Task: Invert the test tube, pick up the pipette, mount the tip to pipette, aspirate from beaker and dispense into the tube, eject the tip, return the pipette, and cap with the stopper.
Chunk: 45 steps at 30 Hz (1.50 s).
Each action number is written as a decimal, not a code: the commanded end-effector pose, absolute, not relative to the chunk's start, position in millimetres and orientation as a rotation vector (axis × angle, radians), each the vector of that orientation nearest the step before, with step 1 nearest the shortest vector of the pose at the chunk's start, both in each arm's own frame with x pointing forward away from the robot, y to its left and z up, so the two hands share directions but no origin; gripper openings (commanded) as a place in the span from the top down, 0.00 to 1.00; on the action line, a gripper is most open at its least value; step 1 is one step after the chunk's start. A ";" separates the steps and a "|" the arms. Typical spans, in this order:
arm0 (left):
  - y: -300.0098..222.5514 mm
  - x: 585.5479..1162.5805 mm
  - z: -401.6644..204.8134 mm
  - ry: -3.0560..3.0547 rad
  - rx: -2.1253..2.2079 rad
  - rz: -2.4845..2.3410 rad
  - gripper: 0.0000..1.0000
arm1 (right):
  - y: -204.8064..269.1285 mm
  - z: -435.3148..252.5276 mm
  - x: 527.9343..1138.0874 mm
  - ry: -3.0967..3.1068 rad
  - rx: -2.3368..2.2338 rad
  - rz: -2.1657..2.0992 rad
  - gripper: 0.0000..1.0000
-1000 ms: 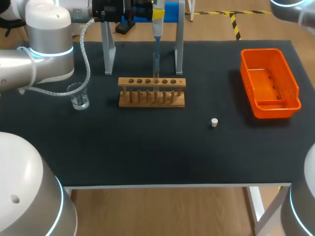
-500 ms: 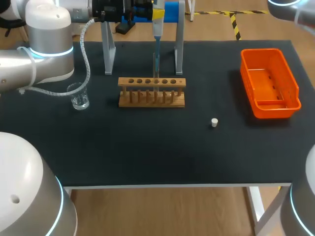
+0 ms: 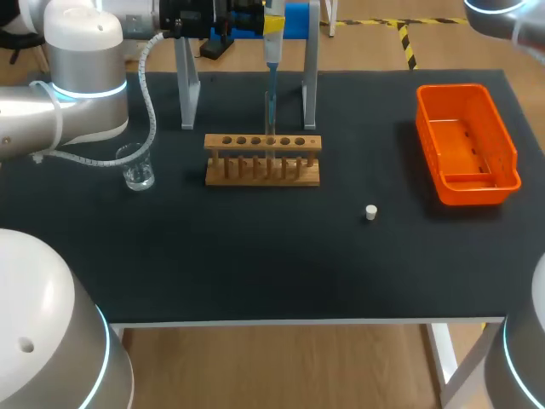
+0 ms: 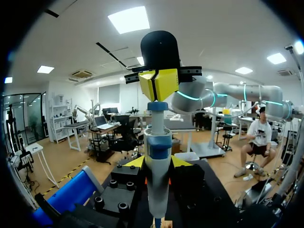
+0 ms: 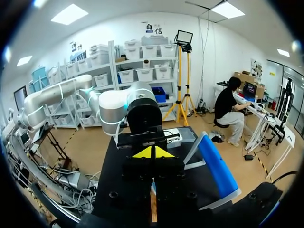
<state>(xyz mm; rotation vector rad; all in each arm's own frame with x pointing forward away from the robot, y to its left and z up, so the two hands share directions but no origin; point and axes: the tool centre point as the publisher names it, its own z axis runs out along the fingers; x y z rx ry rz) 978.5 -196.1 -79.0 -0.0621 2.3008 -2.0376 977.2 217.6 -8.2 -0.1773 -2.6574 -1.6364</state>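
My left gripper (image 3: 271,25) is at the table's far edge, shut on the pipette (image 3: 272,64), which hangs upright with its blue tip (image 3: 271,106) reaching down to the wooden tube rack (image 3: 262,159). The tip reaches into a clear tube in the rack. In the left wrist view the pipette (image 4: 157,156), white with a blue ring and a blue plunger top, stands between the yellow fingertips (image 4: 135,162). The glass beaker (image 3: 136,166) stands left of the rack. A small white stopper (image 3: 370,212) lies on the mat to the right. My right gripper (image 5: 152,152) is shut and empty, right above the pipette, at its plunger.
An orange bin (image 3: 466,142) sits at the right side of the black table (image 3: 272,264). Two grey stand posts (image 3: 187,85) rise behind the rack, either side of the pipette. My left arm's elbow (image 3: 81,77) hangs over the beaker's corner.
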 end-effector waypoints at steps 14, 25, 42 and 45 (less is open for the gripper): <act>-196.0 978.1 -79.2 2.296 -0.062 -2.039 1.00 | 217.6 -18.5 980.4 -2.662 -0.183 -1.590 1.00; -196.0 978.1 -79.2 2.296 -0.062 -2.039 1.00 | 219.7 -25.7 979.6 -2.665 -0.170 -1.564 1.00; -196.0 978.1 -79.2 2.296 -0.062 -2.039 1.00 | 220.1 -38.6 976.3 -2.666 -0.172 -1.520 1.00; -196.0 978.1 -79.2 2.296 -0.062 -2.039 1.00 | 216.7 -27.4 975.7 -2.668 -0.162 -1.557 1.00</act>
